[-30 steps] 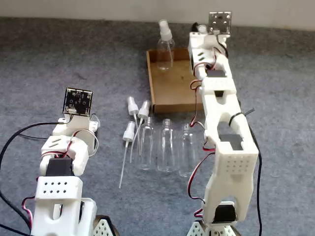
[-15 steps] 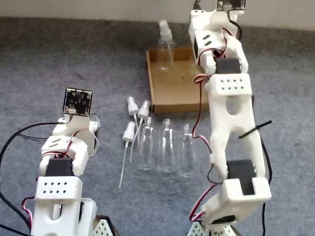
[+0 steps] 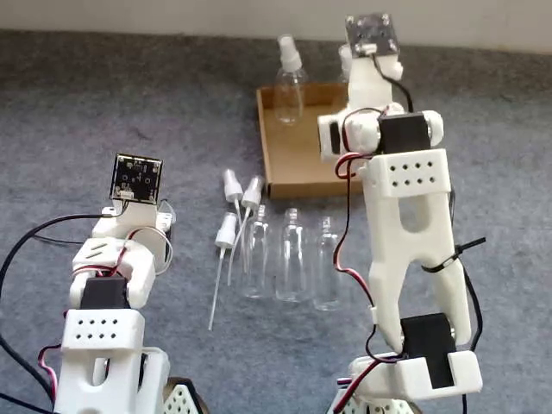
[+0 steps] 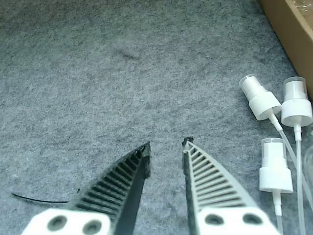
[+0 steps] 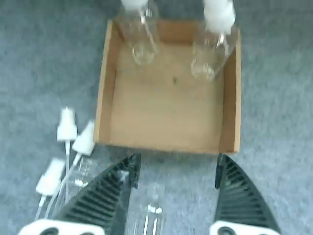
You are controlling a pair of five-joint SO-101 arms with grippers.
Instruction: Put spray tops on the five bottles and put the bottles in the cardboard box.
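Cardboard is what you are looking for at the upper middle of the high view: the cardboard box is sitting open on the grey tabletop, with the right arm rising over its right side. Two bottles are standing upright against the box's far wall, each already wearing a spray top. One capped bottle is showing plainly at the far left corner. The second capped bottle is standing at the far right corner, where the high view is hiding most of it behind the arm.

Three open bottles are lying side by side in the middle of the frame, just below the box, necks pointing toward it. Three loose spray tops are lying just to their left, dip tubes trailing toward the bottom of the frame. One tube appears to be touching the leftmost bottle, though you cannot be sure of that.

Your right tool is hanging above the box's near edge and the lying bottles, fingers spread wide with nothing between them. Your left tool is hovering over bare tabletop to the left of the spray tops, fingers parted a little and holding nothing.
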